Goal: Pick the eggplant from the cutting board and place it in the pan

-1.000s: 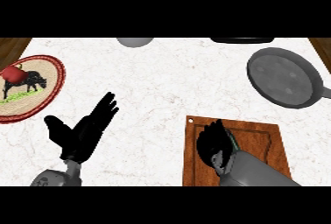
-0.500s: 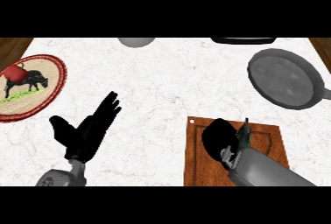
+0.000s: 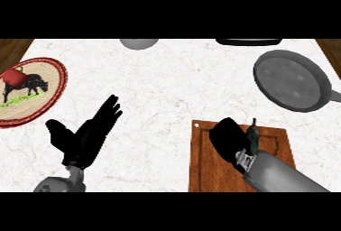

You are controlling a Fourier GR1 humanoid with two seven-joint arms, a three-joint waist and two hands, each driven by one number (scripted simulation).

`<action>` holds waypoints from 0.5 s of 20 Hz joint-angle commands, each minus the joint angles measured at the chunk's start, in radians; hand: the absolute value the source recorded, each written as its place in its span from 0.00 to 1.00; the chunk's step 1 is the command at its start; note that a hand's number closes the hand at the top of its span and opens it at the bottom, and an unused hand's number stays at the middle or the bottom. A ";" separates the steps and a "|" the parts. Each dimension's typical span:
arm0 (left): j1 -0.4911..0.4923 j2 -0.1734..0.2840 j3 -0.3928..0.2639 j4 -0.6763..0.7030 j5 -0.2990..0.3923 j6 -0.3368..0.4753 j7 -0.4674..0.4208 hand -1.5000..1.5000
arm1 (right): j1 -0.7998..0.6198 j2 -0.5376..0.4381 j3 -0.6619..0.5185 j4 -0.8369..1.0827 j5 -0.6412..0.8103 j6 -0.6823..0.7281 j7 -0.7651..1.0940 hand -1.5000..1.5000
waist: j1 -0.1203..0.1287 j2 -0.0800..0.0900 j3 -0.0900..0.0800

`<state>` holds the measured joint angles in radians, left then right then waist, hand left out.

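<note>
On the wooden cutting board (image 3: 205, 168) at the lower right, my right hand (image 3: 230, 136) is curled round the dark eggplant (image 3: 253, 134). Only the eggplant's green-stemmed end shows, sticking out to the right of the hand; the rest is hidden. The grey pan (image 3: 292, 80) lies at the upper right of the white marble counter, well apart from the hand, its handle pointing right. My left hand (image 3: 86, 135) rests open at the lower left with its fingers up, holding nothing.
A round woven plate (image 3: 50, 97) with a cow picture and a red fruit (image 3: 15, 76) on it sits at the left edge. A grey bowl (image 3: 139, 43) and a dark dish (image 3: 248, 41) stand along the counter's far edge.
My right hand has closed round the eggplant and shifted slightly to the right and up over the board. The eggplant's stem now shows beside the hand. The left hand stays put.
</note>
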<state>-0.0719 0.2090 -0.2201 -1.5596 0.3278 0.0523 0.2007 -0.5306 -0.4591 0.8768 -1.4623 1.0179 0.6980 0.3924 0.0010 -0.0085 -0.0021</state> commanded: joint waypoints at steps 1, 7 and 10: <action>0.025 -0.002 0.024 0.011 0.014 0.004 -0.014 0.50 | 0.132 0.009 -0.157 -0.111 -0.063 -0.173 0.060 1.00 | -0.051 -0.001 0.004; 0.030 0.009 0.044 -0.004 0.012 0.019 -0.001 0.50 | 0.265 0.032 -0.326 -0.304 -0.059 -0.480 0.132 1.00 | -0.061 -0.005 0.004; 0.015 0.005 0.039 0.002 0.015 0.005 -0.004 0.50 | 0.324 0.006 -0.369 -0.423 -0.031 -0.622 0.101 1.00 | -0.058 -0.003 0.004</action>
<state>-0.0378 0.2106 -0.1964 -1.5639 0.3301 0.0627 0.1866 -0.2728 -0.4424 0.5776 -1.7548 0.9634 0.2388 0.4869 -0.0543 -0.0121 0.0021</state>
